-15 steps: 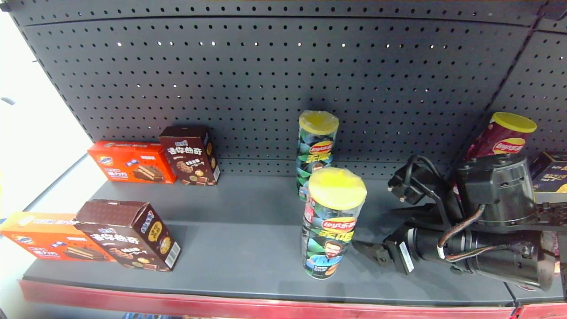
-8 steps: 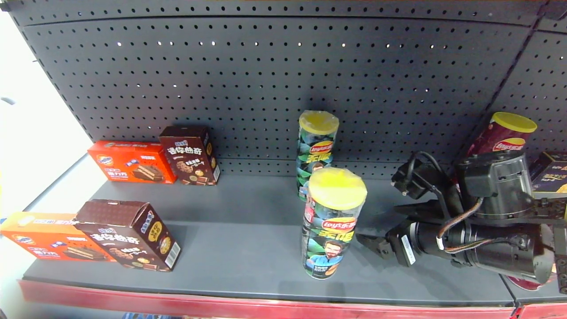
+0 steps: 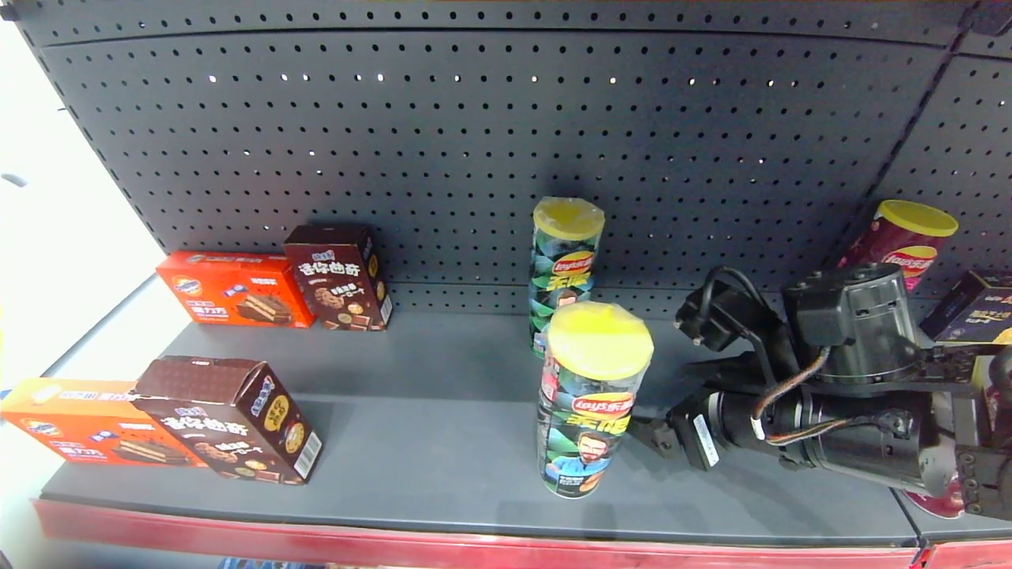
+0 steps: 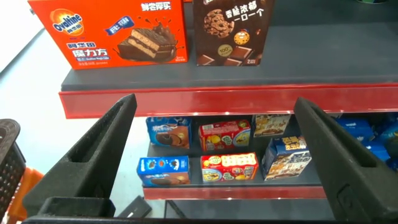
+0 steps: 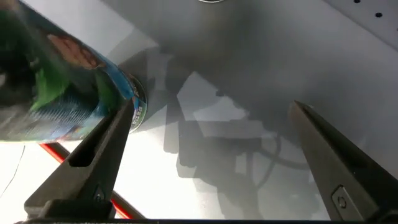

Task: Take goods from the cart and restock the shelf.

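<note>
Chip can upright, just beside right claw

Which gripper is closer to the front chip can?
Right. The right gripper sits open just beside the front chip can; the left gripper is off the shelf, facing the orange box at its far end.
</note>
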Motion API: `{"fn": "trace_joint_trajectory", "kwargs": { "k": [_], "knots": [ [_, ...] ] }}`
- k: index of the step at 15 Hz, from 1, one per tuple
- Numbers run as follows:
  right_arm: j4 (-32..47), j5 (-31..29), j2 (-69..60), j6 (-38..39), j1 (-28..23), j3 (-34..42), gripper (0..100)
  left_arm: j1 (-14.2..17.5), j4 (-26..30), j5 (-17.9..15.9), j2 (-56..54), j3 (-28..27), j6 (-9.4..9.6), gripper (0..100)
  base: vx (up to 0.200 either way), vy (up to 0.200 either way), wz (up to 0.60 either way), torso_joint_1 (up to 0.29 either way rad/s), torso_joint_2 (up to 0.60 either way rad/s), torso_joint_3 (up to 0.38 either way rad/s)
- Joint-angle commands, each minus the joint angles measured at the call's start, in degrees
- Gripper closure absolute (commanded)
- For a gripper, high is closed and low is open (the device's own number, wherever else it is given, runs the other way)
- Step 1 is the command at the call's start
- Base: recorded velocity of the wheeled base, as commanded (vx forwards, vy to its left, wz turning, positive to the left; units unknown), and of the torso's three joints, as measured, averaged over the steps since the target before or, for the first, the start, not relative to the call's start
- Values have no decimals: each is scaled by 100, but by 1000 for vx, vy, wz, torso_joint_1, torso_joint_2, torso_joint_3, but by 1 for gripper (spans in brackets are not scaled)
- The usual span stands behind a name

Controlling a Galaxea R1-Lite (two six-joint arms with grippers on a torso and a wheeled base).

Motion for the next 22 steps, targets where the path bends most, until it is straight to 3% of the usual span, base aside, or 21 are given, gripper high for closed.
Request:
{"fn": "trace_joint_trajectory", "kwargs": {
  "k": [1,7,11,14,17,19,22],
  "knots": [
    [-1,1,44,-4,80,-15,0,0,2,1,10,1,-1,0,0,0,0,0,0,0],
    [-1,-25,-44,5,63,81,0,0,2,1,10,1,-1,0,0,0,0,0,0,0],
    [-10,-34,-818,14,-69,442,0,0,2,1,10,1,-1,0,0,0,0,0,0,0],
    [8,80,-2180,32,-60,1153,0,0,2,1,10,1,26,0,0,0,0,0,0,0],
    [-1,555,-3709,14,80,2208,0,0,19,-8,10,-17,52,0,0,0,0,0,0,0],
    [78,563,-5054,32,397,2973,0,-8,28,-8,10,-17,52,0,0,0,0,0,0,0],
    [518,572,-6399,40,397,3729,0,-8,28,-8,10,-17,52,0,0,0,0,0,0,0]
  ]
}}
